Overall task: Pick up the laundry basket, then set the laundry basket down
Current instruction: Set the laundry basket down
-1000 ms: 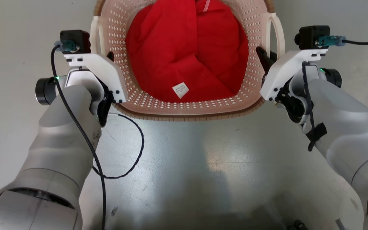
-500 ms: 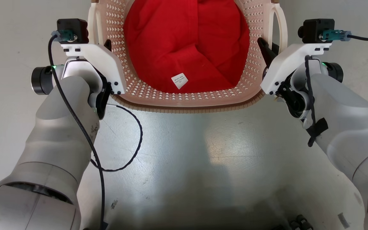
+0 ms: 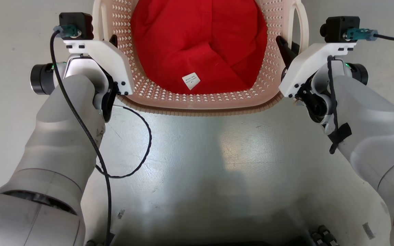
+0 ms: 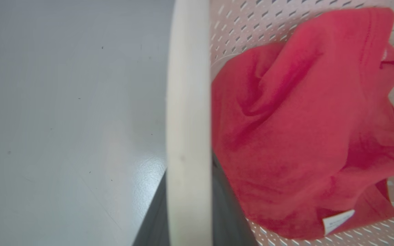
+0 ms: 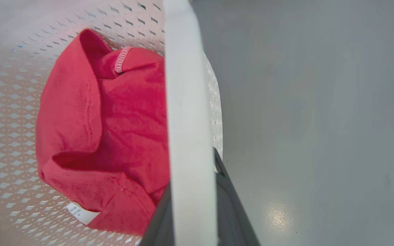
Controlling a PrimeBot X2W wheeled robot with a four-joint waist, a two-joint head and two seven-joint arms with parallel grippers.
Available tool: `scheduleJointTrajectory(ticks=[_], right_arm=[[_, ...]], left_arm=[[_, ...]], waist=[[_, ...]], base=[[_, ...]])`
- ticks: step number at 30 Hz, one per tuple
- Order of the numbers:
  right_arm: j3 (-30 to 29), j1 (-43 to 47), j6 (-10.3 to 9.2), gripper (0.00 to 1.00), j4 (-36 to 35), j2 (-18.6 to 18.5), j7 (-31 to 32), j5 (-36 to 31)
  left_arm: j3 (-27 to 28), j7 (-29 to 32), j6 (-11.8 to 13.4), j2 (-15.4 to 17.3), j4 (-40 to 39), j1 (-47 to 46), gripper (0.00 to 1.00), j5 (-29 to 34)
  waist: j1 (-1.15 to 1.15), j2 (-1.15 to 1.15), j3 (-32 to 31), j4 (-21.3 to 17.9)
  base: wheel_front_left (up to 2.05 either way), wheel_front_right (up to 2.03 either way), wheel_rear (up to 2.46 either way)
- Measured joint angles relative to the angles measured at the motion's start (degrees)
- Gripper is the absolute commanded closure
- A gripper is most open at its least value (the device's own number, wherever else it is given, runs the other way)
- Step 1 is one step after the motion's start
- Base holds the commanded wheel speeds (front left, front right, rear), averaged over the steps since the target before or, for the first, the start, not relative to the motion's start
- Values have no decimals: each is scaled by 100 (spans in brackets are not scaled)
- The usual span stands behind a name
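The laundry basket [image 3: 197,102] lies at the top of the head view, cream and perforated with a brown ribbed rim. A red garment [image 3: 200,41] with a white tag fills it. My left gripper [image 3: 110,40] is shut on the basket's left white handle [image 4: 187,102], which runs between its dark fingers [image 4: 229,215]. On the other side my right gripper [image 3: 285,48] is shut on the right handle [image 5: 186,102], with its fingers [image 5: 233,208] on either side of the bar. The red garment [image 5: 101,143] sits just inside both handles.
Glossy grey floor [image 3: 197,164] lies under and around the basket on all sides. A black cable [image 3: 142,143] loops off my left forearm below the basket's near rim. Dark parts of my base [image 3: 322,234] show at the bottom right.
Basket and both grippers have slid together toward the top of the head view. The floor's shine has shifted too, so the camera moved as well. Both grips are unchanged.
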Motion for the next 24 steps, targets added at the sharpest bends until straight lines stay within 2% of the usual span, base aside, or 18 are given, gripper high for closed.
scheduleJointTrajectory(ticks=[13,14,15,16,17,19,24], right_arm=[[60,-34,0,100,33,-3,-42,60],[65,-36,0,93,35,-4,-42,62],[69,-39,0,72,36,-3,-42,62],[71,-42,0,18,40,-1,-42,63],[76,-42,7,0,41,3,-46,64],[82,-47,65,0,42,40,-83,80],[104,-70,65,0,100,164,-142,107]], left_arm=[[-67,-16,2,-9,0,-58,100,-13],[-73,-15,4,-11,0,-59,93,-16],[-75,-15,16,-12,0,-61,52,-35],[-78,-16,16,-14,0,-62,0,-49],[-82,-18,18,-15,-2,-72,0,-49],[-87,-20,18,-20,-9,-86,0,-49],[-108,-44,16,-35,-10,-89,0,-56]], waist=[[0,0,64,23],[0,0,72,26],[0,0,80,29],[0,0,86,30],[0,0,89,30],[0,0,93,28],[0,0,88,30]], base=[[0,0,0],[0,0,0],[0,0,0],[0,0,0],[0,0,0],[0,0,0],[0,0,0]])
